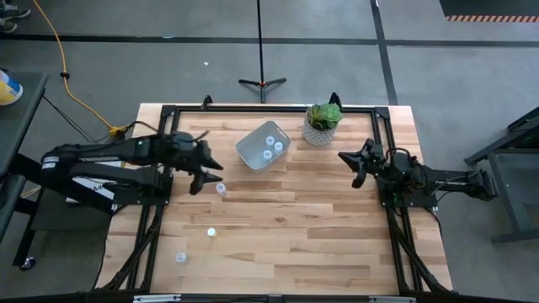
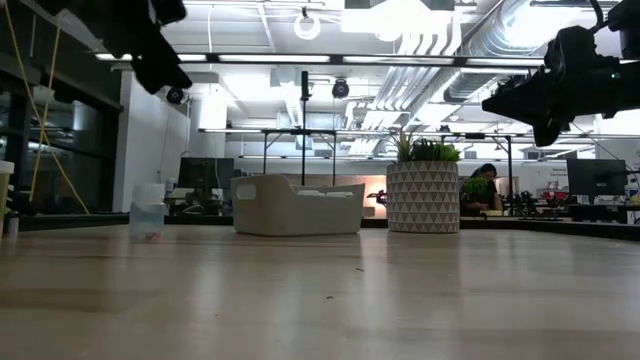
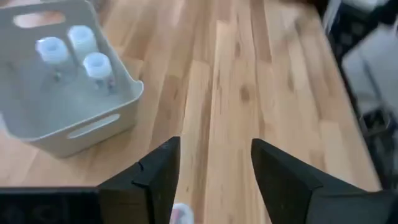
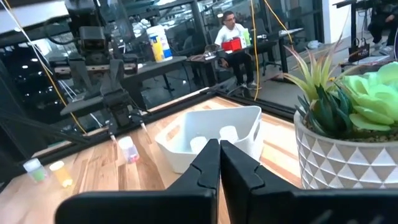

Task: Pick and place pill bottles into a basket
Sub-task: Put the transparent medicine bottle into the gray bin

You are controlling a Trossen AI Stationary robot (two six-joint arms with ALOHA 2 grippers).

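Above the table [image 1: 337,244], the left gripper [image 1: 205,172] hangs with fingers apart over a pill bottle [image 1: 221,189] standing near the basket [image 1: 264,146], which holds three bottles [image 1: 270,147]. Two more [image 1: 211,231] wait toward the front-left corner. If the descent is off-centre, a finger could tip the light bottle and roll it, probably toward the edge. Open table lies between bottle and basket. The right gripper [image 1: 357,168], fingers together, waits beside the potted plant [image 1: 322,123].
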